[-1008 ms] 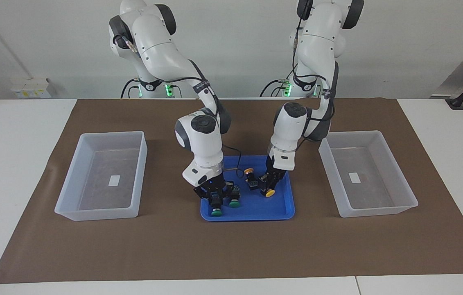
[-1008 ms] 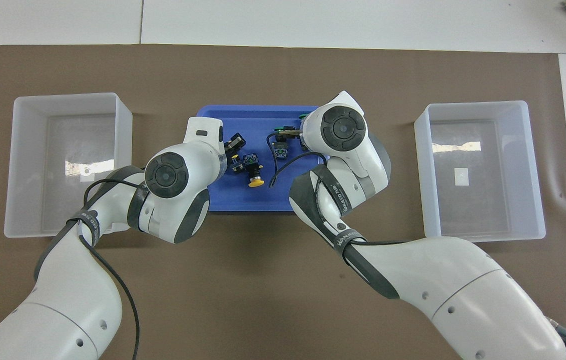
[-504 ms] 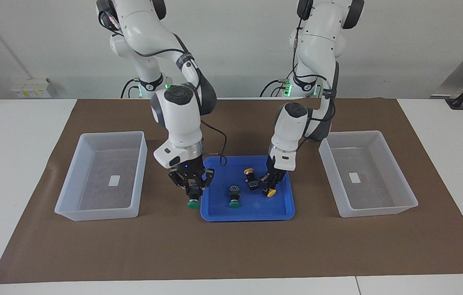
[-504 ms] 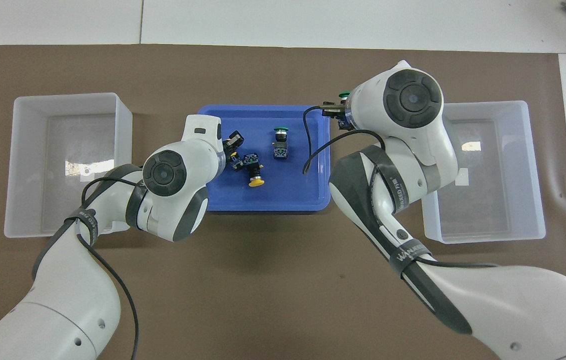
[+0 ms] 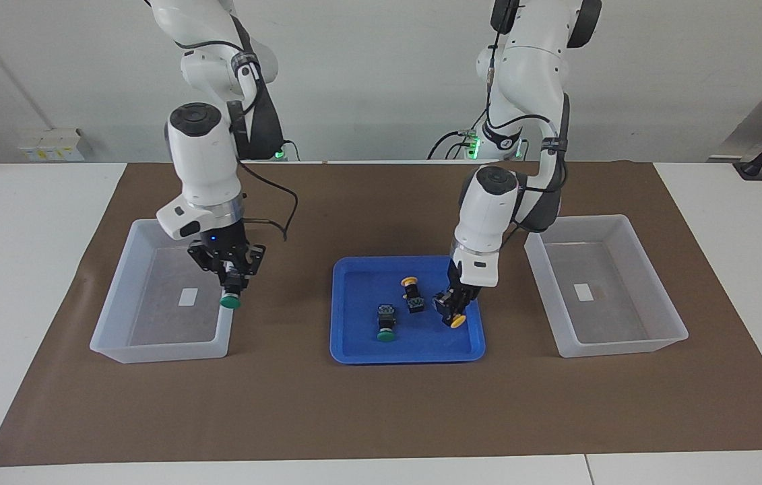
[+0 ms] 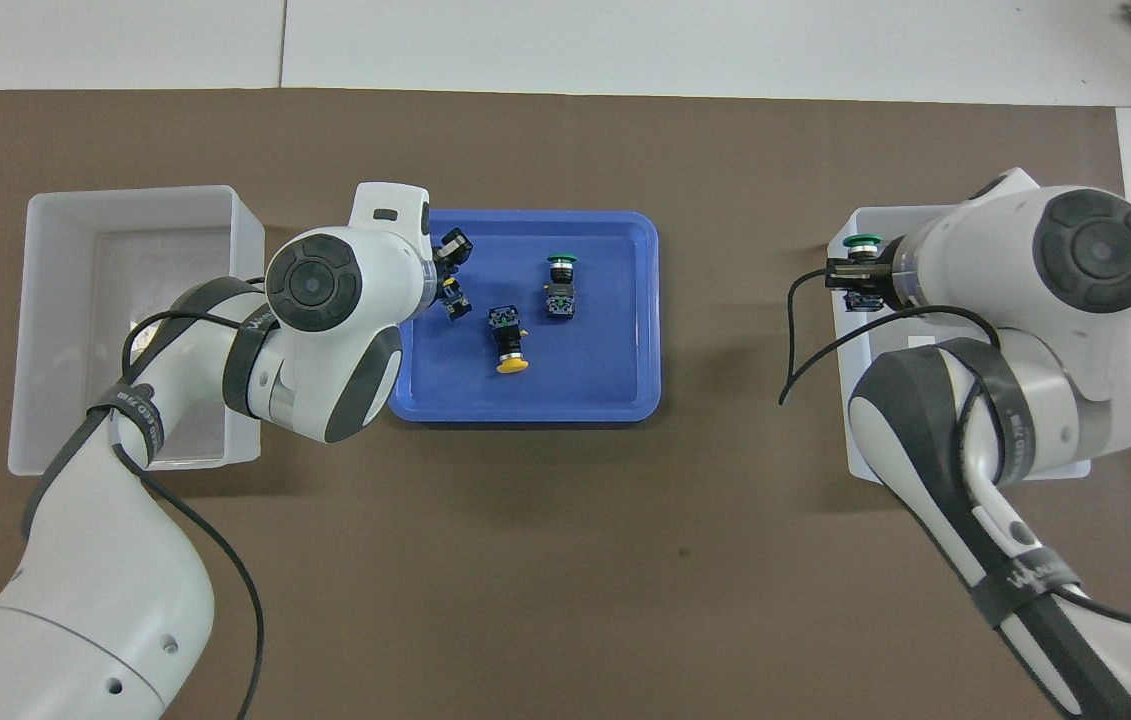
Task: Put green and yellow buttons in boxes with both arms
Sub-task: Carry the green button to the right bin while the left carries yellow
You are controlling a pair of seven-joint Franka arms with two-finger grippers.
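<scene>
We're carrying two buttons at once here. Our right tool [image 5: 230, 279] is clenched around a green button [image 5: 230, 301], cap pointing level, away from the robots, and it's hovering over the inner wall of the bin at the right arm's end [image 5: 111, 316] of the desk. That's the relation the drop turns on: the button is sitting over the rim nearest the tray, not over the white label [image 5: 188, 297] on the bin's floor, so we're judging it needs to travel a touch more toward that label before letting go.

Our left tool [image 5: 451, 308] is gripping a yellow button [image 5: 456, 318], its cap pointing down and away from the robots, just above the blue tray [image 5: 354, 350] at the edge toward the left arm's end. The other bin [image 5: 657, 337] is lying just beside that tray edge, and the left arm is plainly the nearer one to it.

Now we're counting. Green buttons: two, one in the right tool, one lying in the tray [image 5: 385, 323]. Yellow buttons: two, one in the left tool, one lying in the tray [image 5: 411, 294], closer to the robots than the green one. Translucent bins: two, neither holding a button yet. One blue tray, sitting between them on the brown mat [image 5: 381, 417].
</scene>
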